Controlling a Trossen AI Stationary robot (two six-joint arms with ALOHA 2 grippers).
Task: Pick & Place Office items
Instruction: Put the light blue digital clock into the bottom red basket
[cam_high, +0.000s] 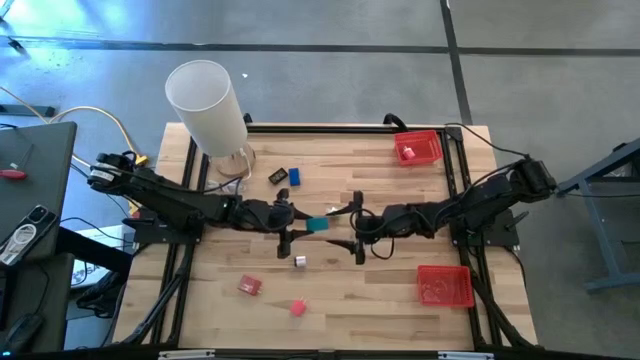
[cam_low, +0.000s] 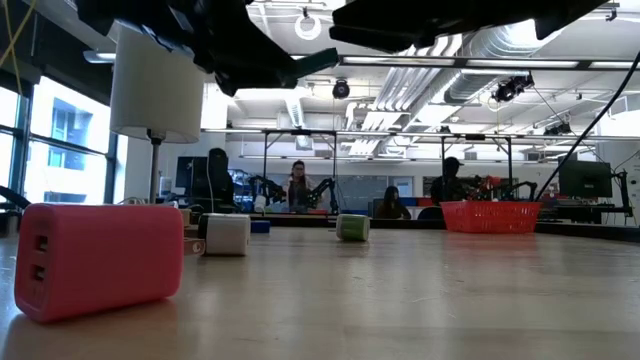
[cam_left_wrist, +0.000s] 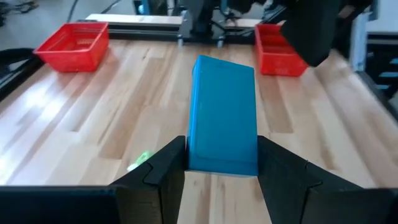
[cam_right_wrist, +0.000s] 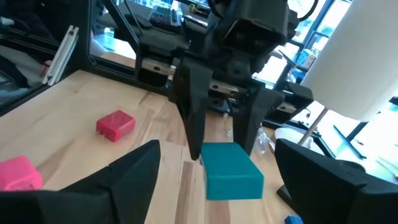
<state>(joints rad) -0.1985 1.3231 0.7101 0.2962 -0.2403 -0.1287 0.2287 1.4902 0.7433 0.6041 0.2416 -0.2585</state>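
The wooden table (cam_high: 400, 300) takes up the middle of the high view, with a black frame around its edges. At its far left corner stands a tall white cylinder (cam_high: 205, 105) on a clear base. Two red trays sit on the right side: one (cam_high: 418, 147) at the far edge, one (cam_high: 444, 285) near the front.

Both dark arms reach in toward the middle of the table. The left gripper (cam_left_wrist: 221, 163) holds a teal block (cam_left_wrist: 222, 115) clamped between its two fingers, raised above the wood; in the left wrist view the block stands lengthwise between the fingers (cam_left_wrist: 163, 168), pressed on both sides. The right gripper (cam_high: 357, 228) faces it from the right, its fingers spread wide apart with nothing between them; in the right wrist view the teal block (cam_right_wrist: 231, 170) hangs just ahead of that open gap, apart from both fingers.

The other office items lie scattered on the left half of the table. A red block (cam_high: 249, 286) and a pink block (cam_high: 297, 307) sit near the front. A small white piece (cam_high: 300, 262) lies just in front of the left gripper. A blue piece (cam_high: 294, 177) and a black piece (cam_high: 278, 176) lie side by side on the far side, right of the cylinder. A small green piece (cam_left_wrist: 140, 158) shows on the wood in the left wrist view.
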